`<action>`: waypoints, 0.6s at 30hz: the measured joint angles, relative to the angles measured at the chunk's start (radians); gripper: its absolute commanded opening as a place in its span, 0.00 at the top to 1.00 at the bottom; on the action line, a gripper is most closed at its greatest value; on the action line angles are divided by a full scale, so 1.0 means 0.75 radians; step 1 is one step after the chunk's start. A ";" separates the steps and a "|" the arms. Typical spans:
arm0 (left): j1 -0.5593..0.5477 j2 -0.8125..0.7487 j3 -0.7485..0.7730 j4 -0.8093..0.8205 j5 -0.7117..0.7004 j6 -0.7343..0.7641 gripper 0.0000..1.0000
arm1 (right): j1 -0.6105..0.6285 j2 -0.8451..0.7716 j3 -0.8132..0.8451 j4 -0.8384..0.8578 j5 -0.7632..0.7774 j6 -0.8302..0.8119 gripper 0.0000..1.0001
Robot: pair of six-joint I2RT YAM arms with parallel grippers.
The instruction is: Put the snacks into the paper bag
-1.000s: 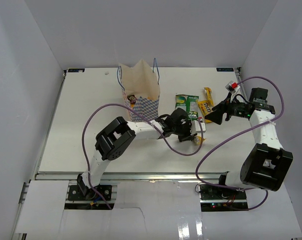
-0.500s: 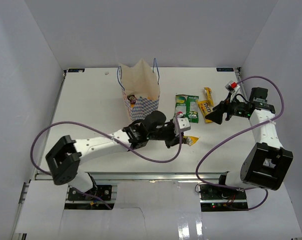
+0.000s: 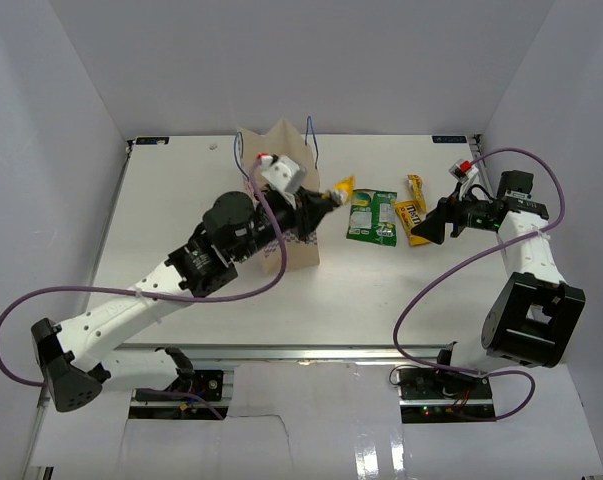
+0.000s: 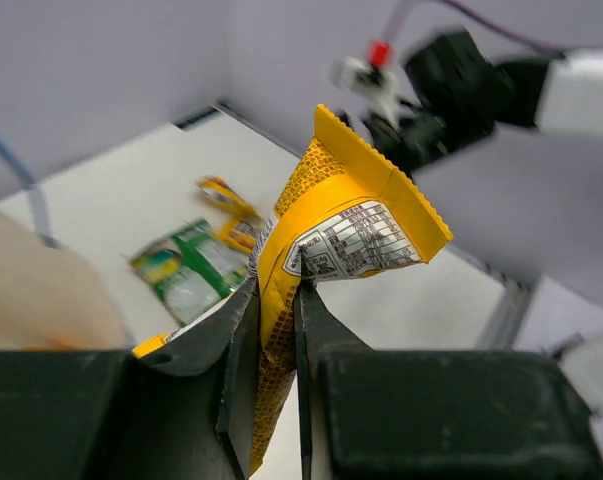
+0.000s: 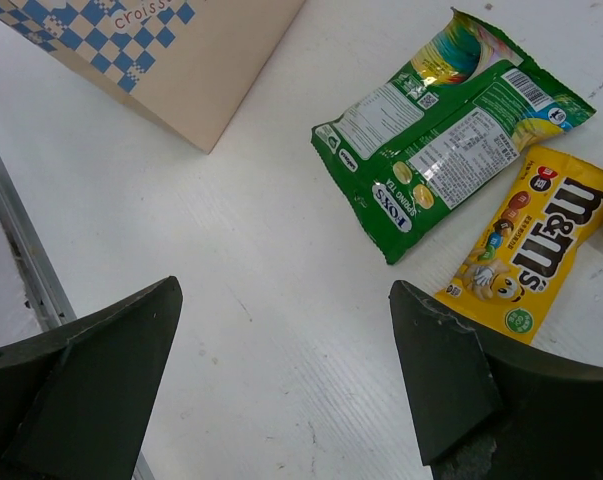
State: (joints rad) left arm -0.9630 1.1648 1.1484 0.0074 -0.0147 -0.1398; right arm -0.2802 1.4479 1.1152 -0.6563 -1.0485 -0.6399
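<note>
A: Left wrist: left hand (image 4: 271, 330) is pinching the orange packet (image 4: 351, 220) around its middle, up beside the paper bag (image 3: 286, 145).
B: Probably light, crinkly, slippery, so the middle seems safest. Right hand (image 5: 281, 370) is sitting open.

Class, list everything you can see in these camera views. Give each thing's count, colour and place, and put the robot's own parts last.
paper bag: one, tan with blue-white checks, upright at the far middle of the table
orange-yellow packet: one, in the air beside the bag's upper right
green pouch: one, green-white, flat on the table right of the bag
M&M's packet: one, yellow, flat, right beside the green pouch
yellow wrapper: one, just beyond the M&M's packet
table: one, white
cables: two, purple, one looping off each arm
left gripper: shut on the orange-yellow packet
right gripper: open, empty, over the table near the pouch
</note>
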 measured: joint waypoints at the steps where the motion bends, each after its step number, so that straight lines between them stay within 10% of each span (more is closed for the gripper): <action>1: 0.043 0.001 0.035 0.003 -0.038 -0.012 1.00 | 0.000 0.003 0.002 0.000 0.002 0.000 0.10; 12: 0.511 0.315 0.439 -0.171 -0.238 -0.238 1.00 | 0.000 0.008 0.005 -0.003 0.035 -0.027 0.10; 18: 0.557 0.534 0.560 -0.300 -0.231 -0.303 0.61 | 0.001 0.009 0.006 -0.006 0.072 -0.030 0.11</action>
State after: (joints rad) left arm -0.5453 1.5650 1.5684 -0.2173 -0.1883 -0.3668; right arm -0.2798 1.4544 1.1194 -0.6609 -0.9947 -0.6624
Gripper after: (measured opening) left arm 0.292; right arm 0.896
